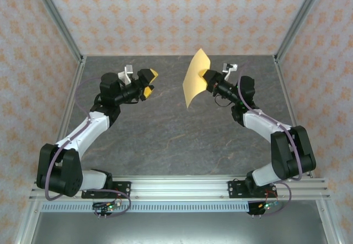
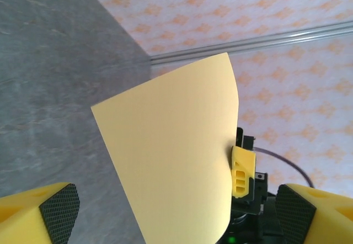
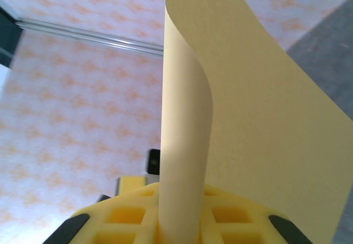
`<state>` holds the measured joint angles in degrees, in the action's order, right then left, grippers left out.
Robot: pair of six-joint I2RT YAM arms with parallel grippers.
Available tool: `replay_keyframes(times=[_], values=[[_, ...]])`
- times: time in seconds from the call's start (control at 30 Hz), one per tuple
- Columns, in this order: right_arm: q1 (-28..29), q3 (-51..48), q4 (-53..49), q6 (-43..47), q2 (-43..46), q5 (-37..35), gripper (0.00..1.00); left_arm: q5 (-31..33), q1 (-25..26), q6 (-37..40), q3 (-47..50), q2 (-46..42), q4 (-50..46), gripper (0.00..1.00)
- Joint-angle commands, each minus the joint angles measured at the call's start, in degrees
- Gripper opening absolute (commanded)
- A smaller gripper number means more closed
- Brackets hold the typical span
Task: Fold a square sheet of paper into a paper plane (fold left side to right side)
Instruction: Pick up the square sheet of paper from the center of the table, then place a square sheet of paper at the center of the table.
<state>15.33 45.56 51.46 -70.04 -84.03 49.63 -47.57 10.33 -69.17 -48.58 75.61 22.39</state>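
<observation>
Right gripper [image 1: 210,81] clamped on edge of thin yellow-orange square paper sheet [image 1: 196,78]. Sheet stands up out of jaws, curled, unfolded, held clear above grey marbled tabletop [image 1: 165,133]. Right arm: elbow bent, forearm reaching forward and inward, wrist raised. Left gripper [image 1: 149,83] spread wide, grasping nothing, facing sheet's flat side, well apart from it. Left arm mirrors: elbow low, wrist raised, fingers pointing inward toward right gripper.
</observation>
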Motion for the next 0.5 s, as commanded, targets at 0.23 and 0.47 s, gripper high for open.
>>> replay_keyframes(times=[0.23, 0.47], values=[[0.20, 4.97, 20.57, -17.89, 1.98, -8.56, 0.19, 4.20, 8.83, -17.55, -4.72, 8.32, 24.73, 1.00], [2.54, 7.52, 20.85, -18.20, 2.40, -9.71, 0.19, 7.15, 13.57, -23.53, -8.54, 15.75, 36.41, 1.00]])
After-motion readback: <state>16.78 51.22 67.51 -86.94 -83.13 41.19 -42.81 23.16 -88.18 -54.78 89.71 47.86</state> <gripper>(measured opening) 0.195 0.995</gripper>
